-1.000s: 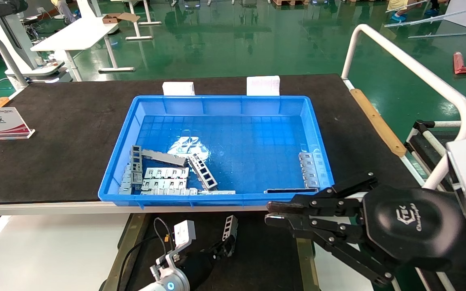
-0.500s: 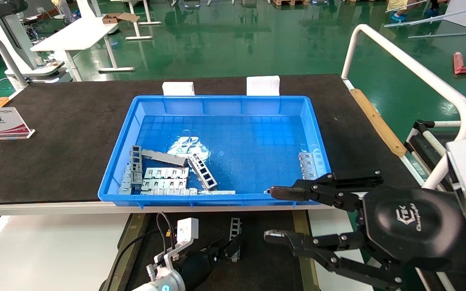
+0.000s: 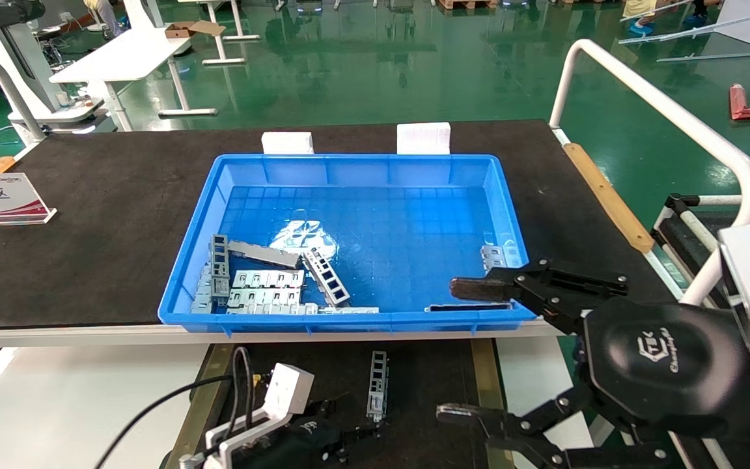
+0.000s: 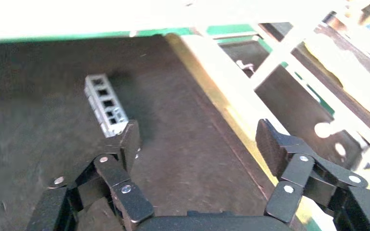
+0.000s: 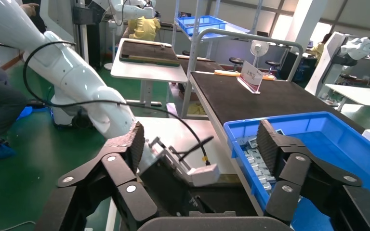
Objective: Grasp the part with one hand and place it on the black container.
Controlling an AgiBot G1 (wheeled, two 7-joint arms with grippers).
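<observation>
The part (image 3: 377, 385), a silver-grey ladder-like bracket, is lying flat on the matte black floor of the black container (image 3: 427, 417), which is sitting below the near edge of the worktop (image 3: 88, 215). The left gripper (image 3: 342, 440) is rising away from the part on the container floor, with its fingers spread wide and holding nothing; in the left wrist view, one finger (image 4: 127, 142) appears right beside the part's end (image 4: 105, 103). The right gripper (image 3: 472, 352) is hanging near the worktop's near right corner, its fingers gaping wide and empty, one over the blue bin (image 3: 349, 169) rim. More metal brackets (image 3: 264, 286) are lying in the bin's near left corner.
</observation>
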